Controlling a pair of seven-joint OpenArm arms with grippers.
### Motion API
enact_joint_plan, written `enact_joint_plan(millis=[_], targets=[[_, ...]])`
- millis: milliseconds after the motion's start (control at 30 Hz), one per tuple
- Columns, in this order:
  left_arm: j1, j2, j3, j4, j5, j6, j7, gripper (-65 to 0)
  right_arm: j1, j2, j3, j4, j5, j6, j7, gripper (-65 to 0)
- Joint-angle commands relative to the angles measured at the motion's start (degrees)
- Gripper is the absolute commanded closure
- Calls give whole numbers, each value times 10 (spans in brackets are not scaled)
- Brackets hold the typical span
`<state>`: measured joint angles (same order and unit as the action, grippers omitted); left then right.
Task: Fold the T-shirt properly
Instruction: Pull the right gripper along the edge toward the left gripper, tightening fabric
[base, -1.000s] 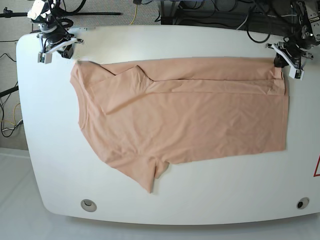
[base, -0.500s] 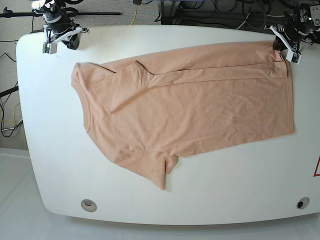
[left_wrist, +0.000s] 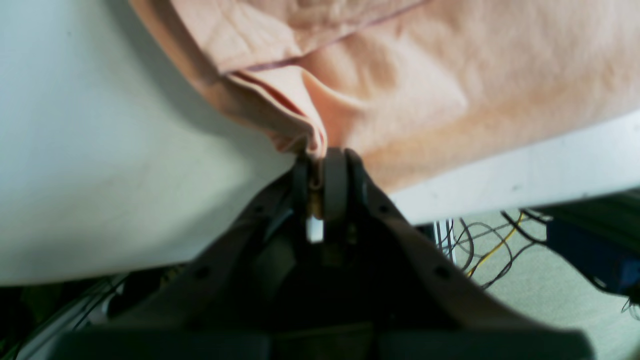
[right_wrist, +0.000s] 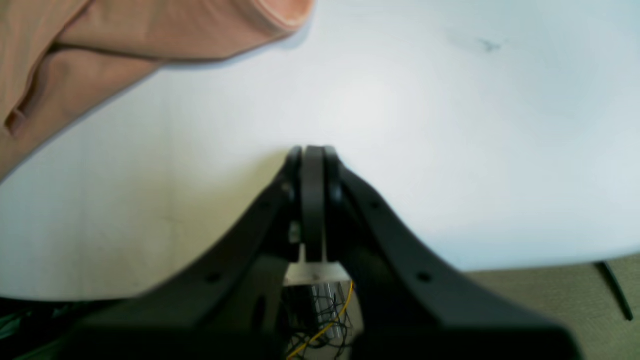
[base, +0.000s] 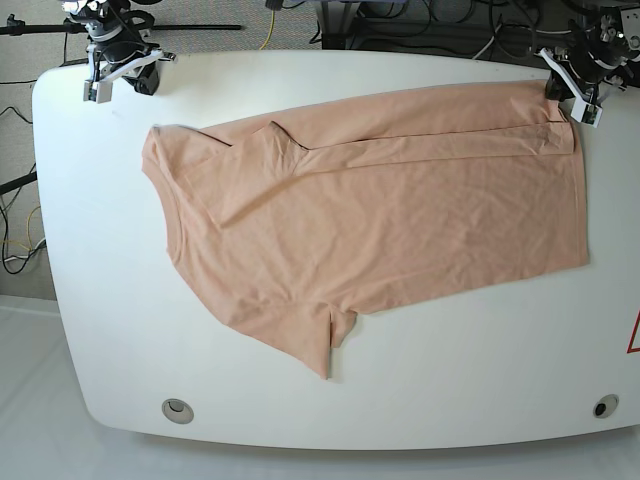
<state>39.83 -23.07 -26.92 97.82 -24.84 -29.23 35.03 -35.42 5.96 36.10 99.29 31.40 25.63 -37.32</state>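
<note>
Two grippers noted: the left gripper (left_wrist: 320, 155) is clenched on the hem corner of the T-shirt (base: 380, 220), which lies spread on the white table (base: 100, 300). Right gripper (right_wrist: 312, 150) is pressed closed, holding nothing.

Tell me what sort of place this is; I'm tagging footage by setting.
Probably a robotics lab: a white table with a T-shirt spread on it, two arm-mounted grippers, and loose cables behind.

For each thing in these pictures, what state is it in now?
T-shirt: lying flat on the table, far edge folded over, one corner pinched.
Left gripper: shut on the T-shirt's corner.
Right gripper: shut, holding nothing.
Table: white, carrying the T-shirt.
</note>
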Motion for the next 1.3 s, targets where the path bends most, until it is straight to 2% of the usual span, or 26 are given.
enact_joint_plan(millis=[0, 100, 367, 433, 500, 833, 1267], targets=[[-3, -9, -4, 6, -4, -1, -9, 0, -3, 9, 8, 8, -2, -1, -5, 0], [-10, -8, -2, 7, -4, 0, -7, 0, -1, 9, 13, 19, -2, -1, -6, 0], [-35, -6, -2, 13, -3, 5, 3, 0, 7, 7, 16, 73, -8, -5, -6, -257], [-35, -5, -2, 14, -3, 5, 4, 0, 8, 9, 15, 81, -7, -4, -7, -300], [-34, -5, -1, 13, -2, 5, 5, 0, 12, 11, 14, 87, -6, -3, -8, -315], [-40, -2, -1, 12, -3, 9, 8, 0, 44, 16, -20, 98, -4, 11, -13, -296], [-75, 4, 1, 11, 0, 22, 10, -3, 127, 3, -37, 124, -8, 60, -82, -282]])
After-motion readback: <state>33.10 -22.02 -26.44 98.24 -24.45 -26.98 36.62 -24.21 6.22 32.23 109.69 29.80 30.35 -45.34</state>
